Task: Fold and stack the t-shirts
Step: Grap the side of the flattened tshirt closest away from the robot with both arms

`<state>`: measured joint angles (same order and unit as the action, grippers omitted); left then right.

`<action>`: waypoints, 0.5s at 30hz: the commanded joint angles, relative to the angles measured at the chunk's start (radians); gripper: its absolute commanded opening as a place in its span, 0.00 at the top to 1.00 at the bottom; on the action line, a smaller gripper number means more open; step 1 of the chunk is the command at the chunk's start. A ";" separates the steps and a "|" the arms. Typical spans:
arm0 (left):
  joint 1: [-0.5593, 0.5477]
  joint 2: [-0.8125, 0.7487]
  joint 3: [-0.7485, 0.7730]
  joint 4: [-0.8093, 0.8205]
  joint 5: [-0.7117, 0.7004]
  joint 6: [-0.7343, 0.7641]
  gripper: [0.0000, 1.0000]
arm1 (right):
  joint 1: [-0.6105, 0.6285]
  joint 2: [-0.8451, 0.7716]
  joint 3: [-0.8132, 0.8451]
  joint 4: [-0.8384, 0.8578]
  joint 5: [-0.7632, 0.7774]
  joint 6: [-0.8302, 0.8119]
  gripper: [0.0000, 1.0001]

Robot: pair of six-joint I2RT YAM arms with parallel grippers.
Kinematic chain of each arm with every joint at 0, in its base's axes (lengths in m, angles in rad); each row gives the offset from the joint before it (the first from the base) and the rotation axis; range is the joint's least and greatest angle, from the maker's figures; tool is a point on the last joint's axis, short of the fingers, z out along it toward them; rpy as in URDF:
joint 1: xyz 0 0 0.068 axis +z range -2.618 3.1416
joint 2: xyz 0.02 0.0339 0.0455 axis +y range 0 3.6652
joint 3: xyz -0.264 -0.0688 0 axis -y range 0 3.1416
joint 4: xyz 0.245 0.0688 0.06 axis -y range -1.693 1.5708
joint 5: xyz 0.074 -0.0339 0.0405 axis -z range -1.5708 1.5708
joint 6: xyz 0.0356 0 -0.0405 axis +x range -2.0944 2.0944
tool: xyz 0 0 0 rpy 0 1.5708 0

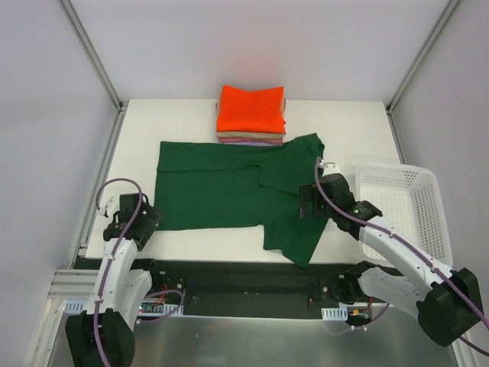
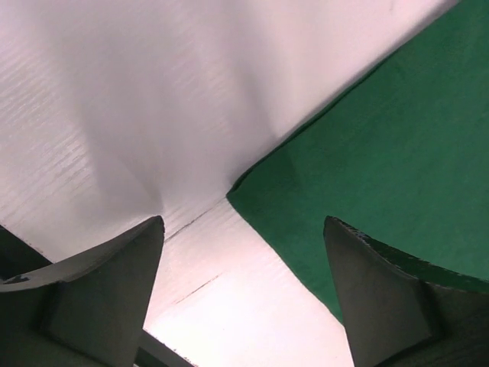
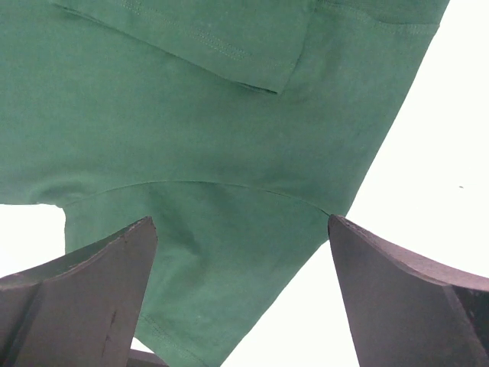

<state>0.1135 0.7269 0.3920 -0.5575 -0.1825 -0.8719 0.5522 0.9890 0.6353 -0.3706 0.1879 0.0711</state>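
A dark green t-shirt (image 1: 221,187) lies spread on the white table (image 1: 359,126), one sleeve folded over its body, the other sleeve hanging toward the front edge. Behind it is a stack of folded shirts: bright orange (image 1: 250,108) on top, tan (image 1: 237,138) and lilac (image 1: 263,142) edges below. My left gripper (image 1: 145,218) is open just above the shirt's near left corner (image 2: 252,180). My right gripper (image 1: 307,200) is open over the near sleeve (image 3: 229,252), holding nothing.
A white plastic mesh basket (image 1: 409,206) stands at the right edge of the table, beside the right arm. Metal frame rails run along the table's left and right sides. The table's front edge lies just below the shirt.
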 commanded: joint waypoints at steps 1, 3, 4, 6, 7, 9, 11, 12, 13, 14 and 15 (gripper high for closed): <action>0.011 0.014 -0.024 -0.019 -0.026 -0.064 0.19 | 0.002 -0.021 0.004 0.024 0.030 0.015 0.04; 0.011 0.063 -0.024 -0.016 -0.025 -0.081 0.24 | 0.000 -0.024 0.003 0.024 0.035 0.016 0.04; 0.009 0.097 -0.015 -0.016 -0.028 -0.088 0.29 | 0.002 -0.023 0.004 0.021 0.036 0.016 0.04; 0.009 0.161 0.008 -0.013 -0.022 -0.090 0.38 | 0.002 -0.026 0.001 0.021 0.044 0.015 0.04; 0.009 0.192 0.014 -0.010 -0.015 -0.088 0.43 | 0.000 -0.026 0.000 0.021 0.048 0.015 0.04; 0.011 0.242 0.022 0.014 0.012 -0.082 0.50 | 0.002 -0.023 -0.002 0.022 0.051 0.013 0.04; 0.011 0.276 0.013 0.051 0.037 -0.078 0.53 | 0.002 -0.015 0.000 0.027 0.051 0.012 0.04; 0.011 0.292 0.008 0.065 0.040 -0.078 0.54 | 0.000 -0.010 0.000 0.027 0.050 0.010 0.04; 0.011 0.304 0.004 0.076 0.037 -0.081 0.54 | 0.002 -0.006 0.003 0.024 0.048 0.010 0.04; 0.011 0.312 0.002 0.085 0.037 -0.081 0.55 | 0.002 -0.003 0.004 0.022 0.044 0.009 0.04; 0.011 0.316 0.004 0.088 0.038 -0.078 0.56 | 0.002 -0.001 0.004 0.022 0.044 0.009 0.04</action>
<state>0.1135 0.9909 0.4374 -0.4744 -0.1860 -0.9352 0.5526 0.9848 0.6353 -0.3698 0.2134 0.0742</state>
